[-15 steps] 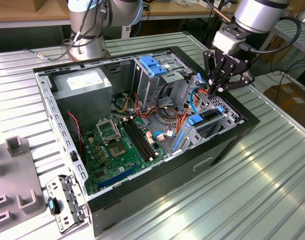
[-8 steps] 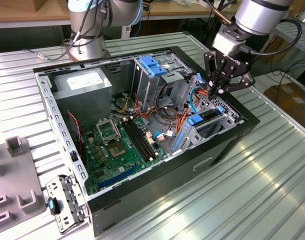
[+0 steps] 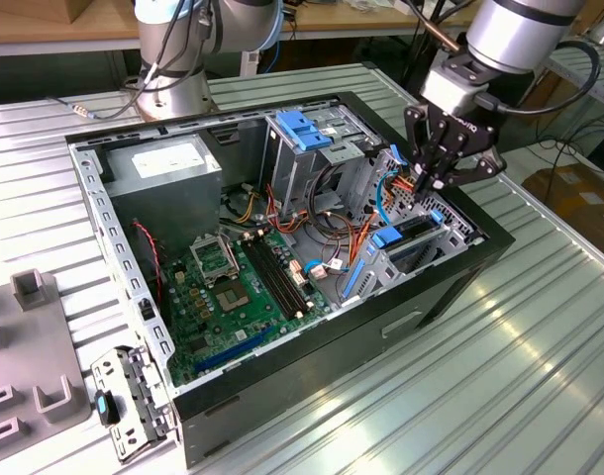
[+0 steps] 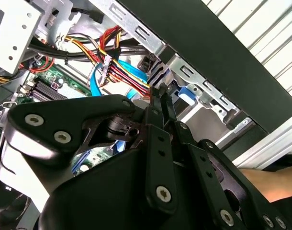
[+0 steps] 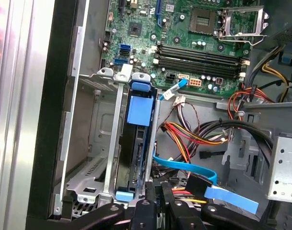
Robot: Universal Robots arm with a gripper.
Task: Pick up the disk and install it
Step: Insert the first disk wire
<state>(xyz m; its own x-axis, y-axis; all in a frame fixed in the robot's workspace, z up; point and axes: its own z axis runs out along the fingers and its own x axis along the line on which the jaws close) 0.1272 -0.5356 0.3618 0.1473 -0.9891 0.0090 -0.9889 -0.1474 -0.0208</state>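
No legible text, number or sign is found in any view, except the name "ROBOTIQ" on the end effector body in the exterior view. A white label is seen on the grey power supply [image 3: 161, 166] in the exterior view, but its print cannot be made out. Pale markings are seen on the green motherboard [image 5: 184, 43] in the first wrist view, and these cannot be read either.

The disk [image 5: 139, 143] [image 3: 409, 237] — dark, framed in a bright blue carrier with small blue end tabs — stands on edge in a grey metal bay, directly below the gripper [image 3: 433, 181], apart from it.
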